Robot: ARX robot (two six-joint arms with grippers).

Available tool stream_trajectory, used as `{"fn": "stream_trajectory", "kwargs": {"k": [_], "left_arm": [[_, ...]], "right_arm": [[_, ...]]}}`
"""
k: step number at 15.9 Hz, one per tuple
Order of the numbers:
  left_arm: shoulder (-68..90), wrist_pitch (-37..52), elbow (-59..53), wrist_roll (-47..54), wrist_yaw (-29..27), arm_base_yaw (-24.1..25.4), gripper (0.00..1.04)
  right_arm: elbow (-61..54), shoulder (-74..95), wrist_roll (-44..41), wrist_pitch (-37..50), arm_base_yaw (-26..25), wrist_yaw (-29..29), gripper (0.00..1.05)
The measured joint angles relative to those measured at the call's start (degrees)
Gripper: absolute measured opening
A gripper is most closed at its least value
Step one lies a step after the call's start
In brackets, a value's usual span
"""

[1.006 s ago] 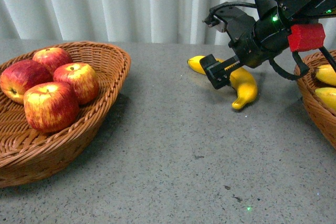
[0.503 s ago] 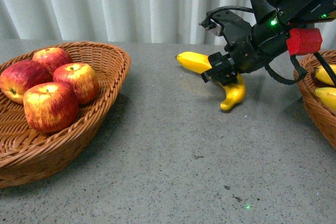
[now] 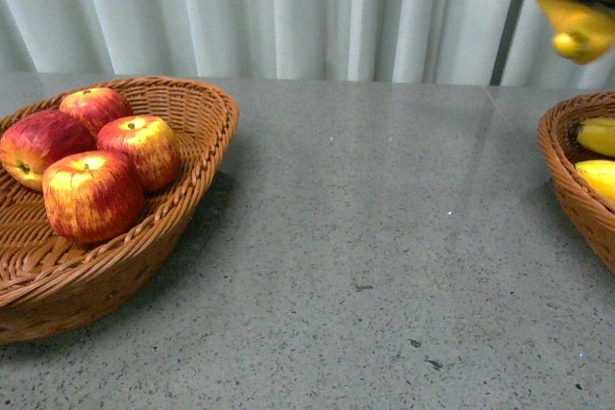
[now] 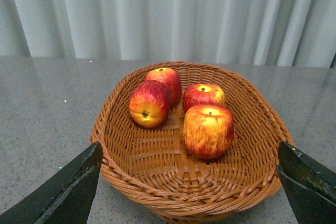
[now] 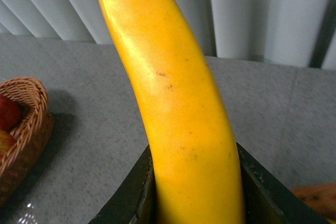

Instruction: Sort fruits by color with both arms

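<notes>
Last banana is riding toward its basket; sorting looks nearly finished.

Front view: four glossy red-and-yellow apples (image 3: 91, 156) are sitting in the left woven wicker basket (image 3: 192, 228), two bright-yellow bananas (image 3: 598, 156) are lying in the right woven wicker basket (image 3: 567, 189), and the grey speckled desk (image 3: 384, 256) between them is carrying no fruit; one long curved yellow banana (image 3: 577, 31) is hanging high above that right basket, so only its placing seems left. Left wrist view: the left hand (image 4: 189, 182) is hovering spread wide before the apple basket, touching nothing. Right wrist view: the right hand (image 5: 194, 192) is pinching the carried banana between its black fingers (image 5: 131, 195).
</notes>
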Motion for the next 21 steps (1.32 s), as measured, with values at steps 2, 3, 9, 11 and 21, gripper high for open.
{"fn": "stream_trajectory", "kwargs": {"k": [2, 3, 9, 11, 21], "left_arm": [[0.00, 0.00, 0.00, 0.00, 0.00, 0.00, 0.98], [0.00, 0.00, 0.00, 0.02, -0.02, 0.00, 0.98], [0.00, 0.00, 0.00, 0.02, 0.00, 0.00, 0.98], [0.00, 0.00, 0.00, 0.02, 0.00, 0.00, 0.98], [0.00, 0.00, 0.00, 0.00, 0.00, 0.00, 0.98]], "right_arm": [[-6.62, -4.94, -1.18, -1.42, -6.99, -3.89, 0.34], [-8.41, -6.71, -2.89, -2.82, -9.73, -4.31, 0.34], [-19.21, -10.69, -21.79, -7.87, -19.39, -0.76, 0.34], [-20.79, -11.06, -26.14, -9.55, -19.47, -0.92, 0.46], [-51.67, -73.44, -4.55, -1.07, -16.74, 12.50, 0.31]]}}
